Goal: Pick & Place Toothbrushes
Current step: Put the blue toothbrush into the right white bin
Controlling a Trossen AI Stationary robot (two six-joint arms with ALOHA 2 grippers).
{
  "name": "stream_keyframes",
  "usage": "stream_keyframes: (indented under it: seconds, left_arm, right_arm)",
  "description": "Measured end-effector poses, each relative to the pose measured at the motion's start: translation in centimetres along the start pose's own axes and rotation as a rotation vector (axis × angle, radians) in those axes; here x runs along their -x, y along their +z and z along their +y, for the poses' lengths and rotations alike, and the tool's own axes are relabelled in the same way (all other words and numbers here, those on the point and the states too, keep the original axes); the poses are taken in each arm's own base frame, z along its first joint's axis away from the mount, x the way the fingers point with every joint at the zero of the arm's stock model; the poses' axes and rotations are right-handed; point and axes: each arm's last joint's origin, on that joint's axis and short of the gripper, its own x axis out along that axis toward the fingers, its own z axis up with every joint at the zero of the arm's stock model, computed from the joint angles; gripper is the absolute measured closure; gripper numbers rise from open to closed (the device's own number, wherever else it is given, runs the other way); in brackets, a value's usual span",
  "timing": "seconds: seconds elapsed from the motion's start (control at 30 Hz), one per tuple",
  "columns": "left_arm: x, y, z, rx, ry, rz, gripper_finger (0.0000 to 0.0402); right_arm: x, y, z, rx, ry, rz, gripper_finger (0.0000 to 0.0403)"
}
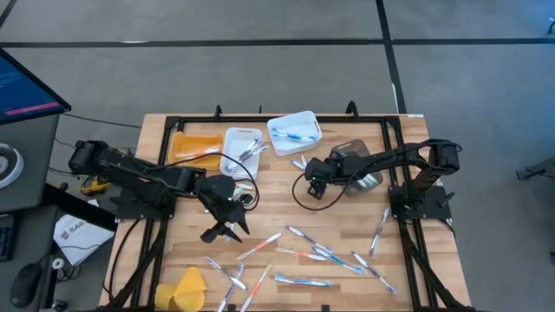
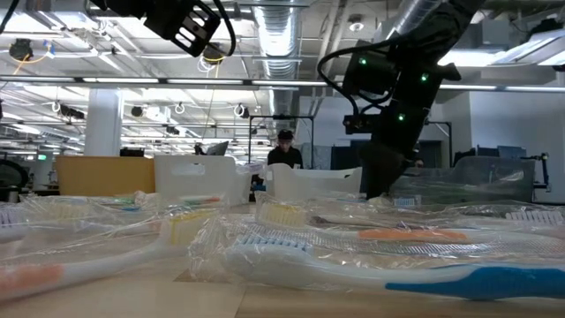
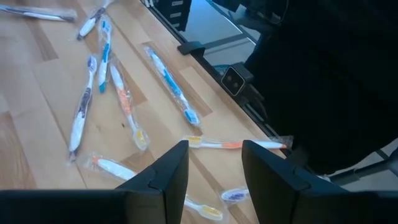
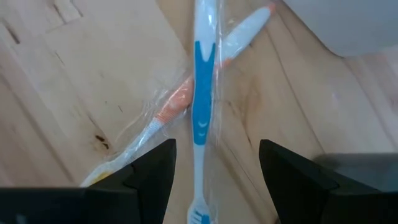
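Note:
Several wrapped toothbrushes lie flat and scattered over the near half of the wooden table, and more lie in the bins at the far side. My right gripper is open and points down over two crossed toothbrushes. In the right wrist view a blue-and-white toothbrush runs between the fingers of my right gripper, lying on top of an orange one. My left gripper is open and hovers above the table left of centre. In the left wrist view, beyond my left gripper, more toothbrushes lie on the wood.
An orange bin, a white bin and a tilted white bin stand along the far edge. A clear container sits beside the right arm. A yellow lump lies at the near left corner. A person stands in the room behind.

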Motion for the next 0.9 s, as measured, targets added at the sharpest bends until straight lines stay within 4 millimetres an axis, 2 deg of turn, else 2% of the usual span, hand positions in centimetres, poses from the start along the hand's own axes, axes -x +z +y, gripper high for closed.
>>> stream_keyframes:
  seconds: [0.6, 0.9]
  left_arm:
    - [0.00, 0.13, 0.04, -0.009, 0.009, -0.012, 0.0260]
    - [0.00, 0.20, 0.04, -0.012, 0.010, -0.018, 0.0260]
  right_arm:
    - [0.00, -0.11, 0.03, -0.010, 0.022, 0.018, 0.0179]
    - [-0.03, -0.08, -0.04, -0.012, 0.021, 0.018, 0.0221]
